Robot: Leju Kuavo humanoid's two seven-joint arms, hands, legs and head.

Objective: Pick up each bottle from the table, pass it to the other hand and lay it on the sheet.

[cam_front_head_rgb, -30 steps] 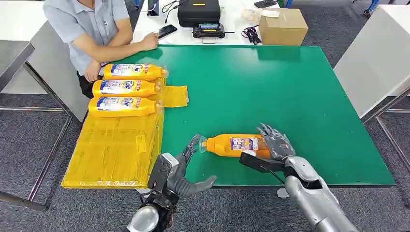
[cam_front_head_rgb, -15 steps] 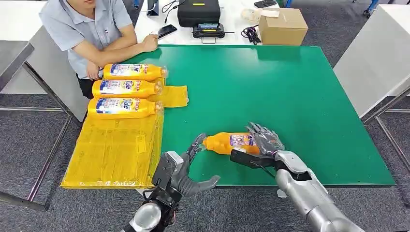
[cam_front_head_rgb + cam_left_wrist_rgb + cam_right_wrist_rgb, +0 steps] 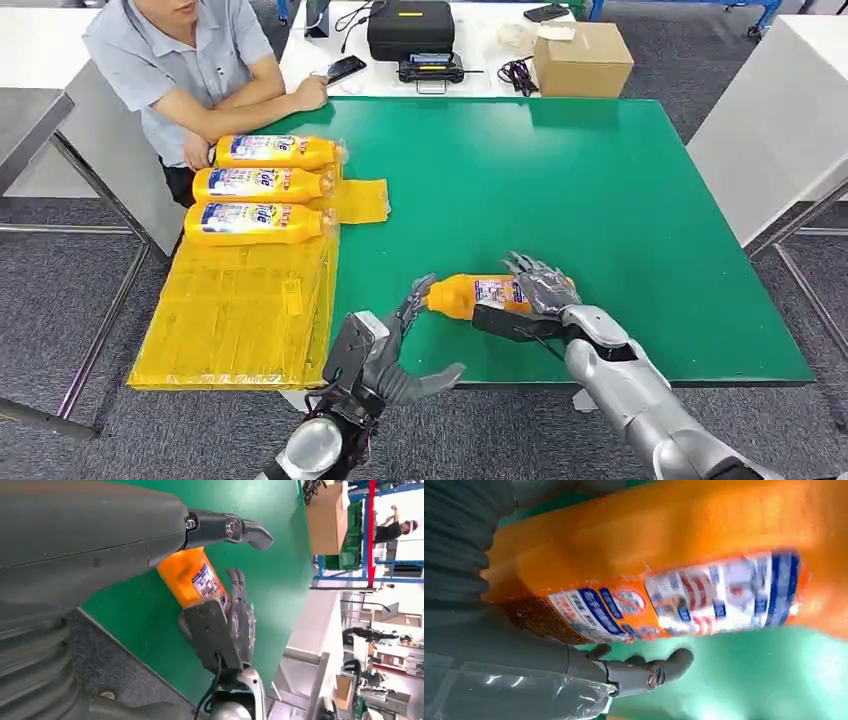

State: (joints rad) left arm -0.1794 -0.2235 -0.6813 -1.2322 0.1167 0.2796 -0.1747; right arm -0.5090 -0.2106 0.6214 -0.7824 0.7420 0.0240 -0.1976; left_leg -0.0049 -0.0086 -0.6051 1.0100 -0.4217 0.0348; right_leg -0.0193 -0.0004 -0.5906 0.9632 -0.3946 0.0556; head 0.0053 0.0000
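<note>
An orange bottle [image 3: 470,296] with a blue and white label lies sideways on the green table [image 3: 560,180] near its front edge. My right hand is starting to close around the bottle's base end [image 3: 664,555] and the cap points toward my left hand [image 3: 392,355]. That left hand is spread with nothing in it, its fingertips [image 3: 240,530] reaching the neck of the bottle [image 3: 192,577]. Three matching bottles [image 3: 262,185] lie side by side at the far end of the yellow sheet [image 3: 235,310], on the left.
A person in a grey shirt [image 3: 190,60] sits at the table's far left corner, arms resting by the sheet. A black case [image 3: 410,25], a phone [image 3: 345,67] and a cardboard box [image 3: 583,58] stand on the white table behind. A white table [image 3: 780,110] stands at right.
My right hand has moved a little left along the bottle. My left hand has risen slightly, its fingertips now at the bottle's neck.
</note>
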